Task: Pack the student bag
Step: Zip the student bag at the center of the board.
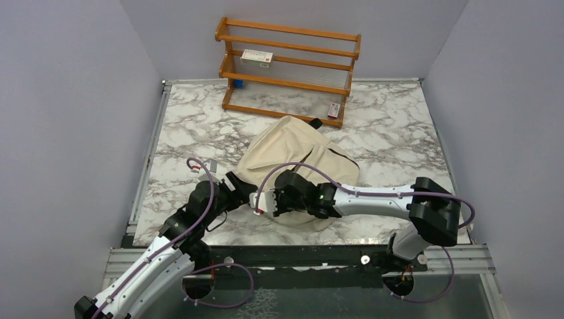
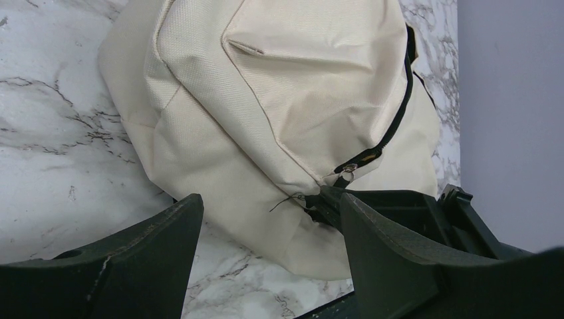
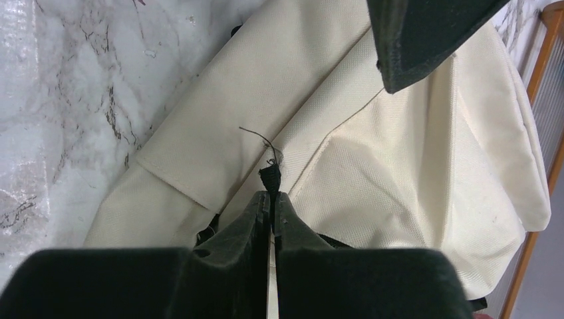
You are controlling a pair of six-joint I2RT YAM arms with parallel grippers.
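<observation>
The bag [image 2: 266, 100] is cream cloth, matt, with a coarse even weave and soft creases. Its zip [image 2: 394, 126] is black tape, and the ring [image 2: 348, 169] at its end is shiny metal. The tab [image 3: 269, 178] at my right tool [image 3: 273, 199] is black woven cloth, frayed to a loose thread. My left tool [image 2: 266, 219] is black matt plastic, faintly grainy, with a fine crack line on one finger; my right tool looks the same. The tabletop [image 1: 399, 126] is marble-patterned, white with grey veins, smooth with a slight sheen. The rack [image 1: 292, 45] is orange-brown wood, varnished.
</observation>
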